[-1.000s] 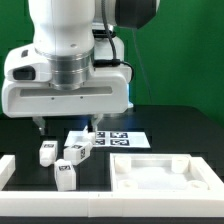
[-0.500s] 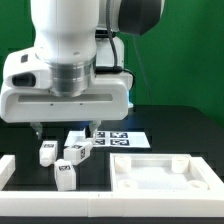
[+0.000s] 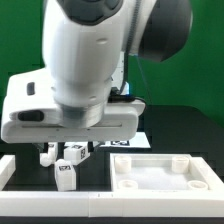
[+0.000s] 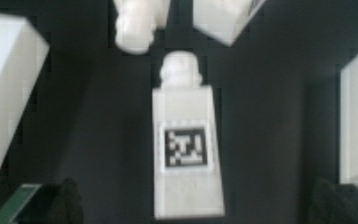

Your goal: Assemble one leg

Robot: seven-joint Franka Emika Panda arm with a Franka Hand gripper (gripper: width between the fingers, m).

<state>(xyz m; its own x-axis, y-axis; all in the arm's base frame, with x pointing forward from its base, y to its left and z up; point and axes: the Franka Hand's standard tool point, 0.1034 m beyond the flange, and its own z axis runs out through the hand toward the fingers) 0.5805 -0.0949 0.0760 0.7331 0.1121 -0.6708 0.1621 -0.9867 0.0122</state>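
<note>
In the wrist view a white leg with a black-and-white tag lies lengthwise on the black table. My gripper is open: its dark fingertips stand wide apart on either side of the leg's near end and do not touch it. Two more legs lie beyond it. In the exterior view three legs lie below the hand, whose body hides all but the tips of the fingers. I cannot tell which of them is the one between the fingers.
The large white tray-like part lies at the exterior view's right. A white bar lies at its left. The marker board shows partly behind the hand. White edges flank the leg in the wrist view.
The hand has come down and towards the camera, and now covers most of the marker board. The legs and the tray-like part have not moved.
</note>
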